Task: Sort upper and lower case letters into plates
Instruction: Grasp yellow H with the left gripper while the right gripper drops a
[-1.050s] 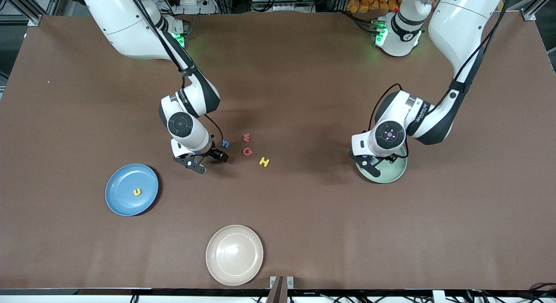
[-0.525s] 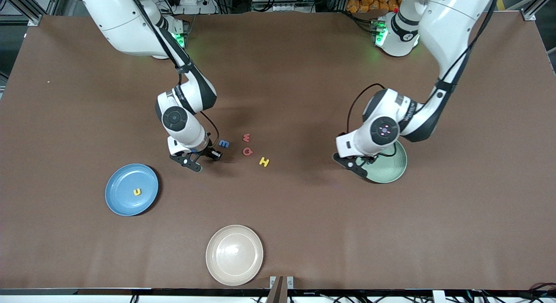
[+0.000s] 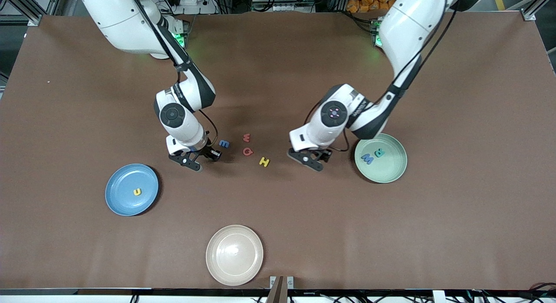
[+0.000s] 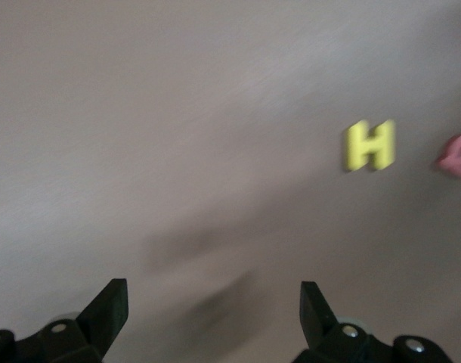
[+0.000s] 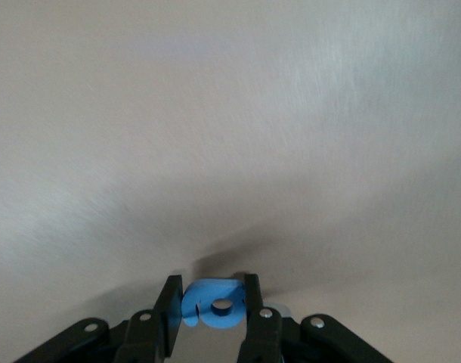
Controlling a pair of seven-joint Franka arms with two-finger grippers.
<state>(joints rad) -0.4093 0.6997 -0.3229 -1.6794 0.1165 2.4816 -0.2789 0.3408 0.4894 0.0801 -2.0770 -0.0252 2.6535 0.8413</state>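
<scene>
Gripping a small blue letter (image 5: 213, 304), the right pincer (image 3: 194, 160) sits low over the counter (image 3: 304, 233) near the blue plate (image 3: 119, 199). The left pincer (image 3: 309, 159) hangs open beside the yellow H (image 3: 264, 161); the green plate (image 3: 391, 170) holds two letters at the left arm's end.

1. Both arms: glossy white shells, black joint bands, round black end caps.
2. Loose black cables along forearms; green lights at bases.
3. Black fingers (image 5: 172, 310) with silver screws.

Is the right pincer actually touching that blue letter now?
Touching. The right wrist view shows the right pincer with both fingers pressed against the sides of the blue letter, no gap.
</scene>
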